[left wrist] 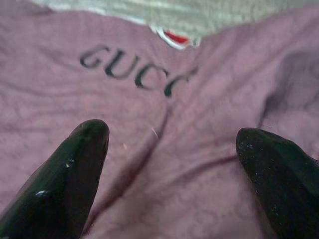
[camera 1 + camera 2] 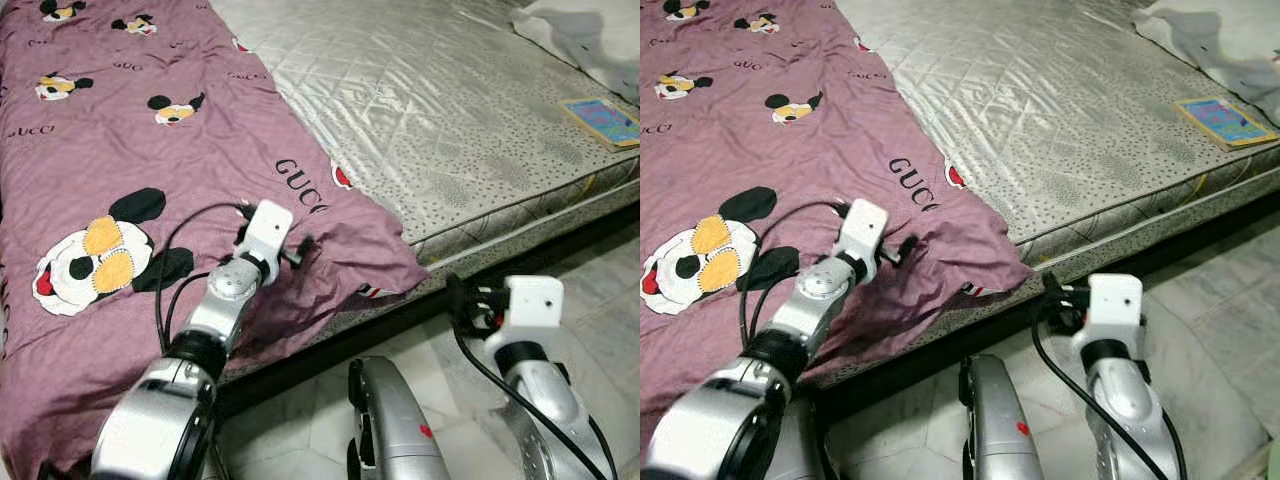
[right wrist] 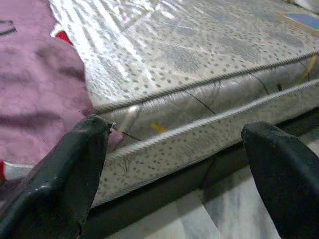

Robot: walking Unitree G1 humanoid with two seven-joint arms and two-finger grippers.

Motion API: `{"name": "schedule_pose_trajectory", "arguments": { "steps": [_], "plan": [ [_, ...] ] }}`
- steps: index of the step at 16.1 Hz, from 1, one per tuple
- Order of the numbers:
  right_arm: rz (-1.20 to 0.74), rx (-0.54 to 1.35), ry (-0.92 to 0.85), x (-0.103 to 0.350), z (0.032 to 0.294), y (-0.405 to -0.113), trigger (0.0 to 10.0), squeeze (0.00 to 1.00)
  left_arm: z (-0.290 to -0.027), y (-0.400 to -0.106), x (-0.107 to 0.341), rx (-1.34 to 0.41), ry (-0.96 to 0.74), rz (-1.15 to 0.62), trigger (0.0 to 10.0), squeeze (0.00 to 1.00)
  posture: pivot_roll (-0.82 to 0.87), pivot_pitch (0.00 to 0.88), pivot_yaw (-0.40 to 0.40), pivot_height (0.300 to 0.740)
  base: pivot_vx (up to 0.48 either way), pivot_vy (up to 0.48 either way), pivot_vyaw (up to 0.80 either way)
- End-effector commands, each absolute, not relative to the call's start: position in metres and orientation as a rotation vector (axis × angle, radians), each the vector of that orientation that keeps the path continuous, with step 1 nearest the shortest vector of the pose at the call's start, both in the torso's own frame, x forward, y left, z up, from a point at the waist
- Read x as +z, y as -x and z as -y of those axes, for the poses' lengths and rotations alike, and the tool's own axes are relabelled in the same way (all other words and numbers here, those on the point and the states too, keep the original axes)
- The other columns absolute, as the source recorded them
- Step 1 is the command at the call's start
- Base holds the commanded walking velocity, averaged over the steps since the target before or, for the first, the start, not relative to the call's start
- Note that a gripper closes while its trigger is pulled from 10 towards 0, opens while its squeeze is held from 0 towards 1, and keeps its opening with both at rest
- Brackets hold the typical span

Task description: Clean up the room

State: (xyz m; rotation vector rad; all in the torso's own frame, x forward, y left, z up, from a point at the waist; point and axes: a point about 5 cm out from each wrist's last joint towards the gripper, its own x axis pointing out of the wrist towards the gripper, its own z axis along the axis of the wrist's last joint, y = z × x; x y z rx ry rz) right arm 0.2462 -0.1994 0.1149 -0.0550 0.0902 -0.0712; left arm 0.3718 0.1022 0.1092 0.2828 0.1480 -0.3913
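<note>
A: Sheet (image 2: 150,150) location? Text?
B: Left half of frame, over mattress (image 2: 450,120). Reads "GUCCI".
A: Grippers?
B: Left gripper (image 1: 172,164) spread, over sheet corner at centre. Right gripper (image 3: 174,164) spread, facing mattress edge, lower right.

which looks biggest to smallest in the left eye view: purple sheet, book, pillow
1. purple sheet, by far the largest, covering the bed's left side.
2. pillow, cut off by the frame's edge, so its full size is unsure.
3. book, smallest; it lies far from the camera.
</note>
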Motion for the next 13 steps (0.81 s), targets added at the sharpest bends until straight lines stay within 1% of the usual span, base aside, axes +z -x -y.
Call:
{"name": "schedule_pose_trajectory", "arguments": {
  "steps": [1,3,6,7,9,10,11,13],
  "plan": [
    [-0.083,-0.079,0.056,0.118,0.201,-0.243,10.0,0.0,-0.103,-0.372,0.104,-0.382,-0.282,-0.194,10.0,0.0,-0.23,0.162,-0.002,0.518,0.0,0.0,0.0],
    [-0.086,-0.088,0.06,0.119,0.203,-0.24,10.0,0.0,-0.101,-0.371,0.097,-0.409,-0.337,-0.265,10.0,0.0,-0.24,0.168,0.004,0.518,0.0,0.0,0.0],
    [-0.087,-0.108,0.067,0.12,0.208,-0.24,10.0,0.0,-0.073,-0.359,0.081,-0.633,-0.406,-0.359,10.0,0.0,-0.24,0.166,0.009,0.518,0.0,0.0,0.0],
    [-0.089,-0.11,0.067,0.12,0.208,-0.241,10.0,0.0,-0.058,-0.349,0.072,-0.75,-0.435,-0.4,10.0,0.0,-0.24,0.161,0.008,0.518,0.0,0.0,0.0],
    [-0.087,-0.106,0.065,0.12,0.205,-0.244,10.0,0.0,-0.045,-0.333,0.056,-0.889,-0.489,-0.464,10.0,0.0,-0.23,0.158,0.008,0.518,0.0,0.0,0.0],
    [-0.085,-0.104,0.065,0.121,0.204,-0.246,10.0,0.0,-0.039,-0.327,0.052,-0.927,-0.464,-0.473,10.0,0.0,-0.23,0.155,0.007,0.518,0.0,0.0,0.0],
    [-0.084,-0.103,0.065,0.121,0.204,-0.247,10.0,0.0,-0.036,-0.323,0.049,-0.952,-0.477,-0.469,10.0,0.0,-0.23,0.152,0.006,0.518,0.0,0.0,0.0],
    [-0.079,-0.103,0.066,0.121,0.205,-0.25,10.0,0.0,-0.034,-0.324,0.051,-0.961,-0.471,-0.44,10.0,0.0,-0.22,0.143,0.005,0.518,0.0,0.0,0.0]
  ]
}}
